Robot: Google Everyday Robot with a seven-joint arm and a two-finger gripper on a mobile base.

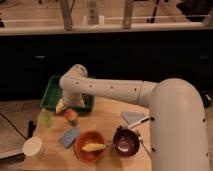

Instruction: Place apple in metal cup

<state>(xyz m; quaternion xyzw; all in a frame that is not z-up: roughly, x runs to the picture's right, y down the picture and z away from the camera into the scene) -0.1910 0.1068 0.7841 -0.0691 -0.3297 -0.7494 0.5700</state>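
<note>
1. Here we are seeing the gripper (66,109) hanging low over the table (107,112), just beside the green tray (50,95).
2. The apple (70,116) is sitting directly at its tip; we are failing to tell whether it is gripped.

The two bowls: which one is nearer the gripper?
The orange bowl, the one holding the yellow fruit. The gripper is at the apple, just up-left of it; the dark bowl sits farther right.

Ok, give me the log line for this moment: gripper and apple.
gripper: low over table, beside green tray | apple: directly under gripper, not in any cup | grasp: cannot tell
</note>
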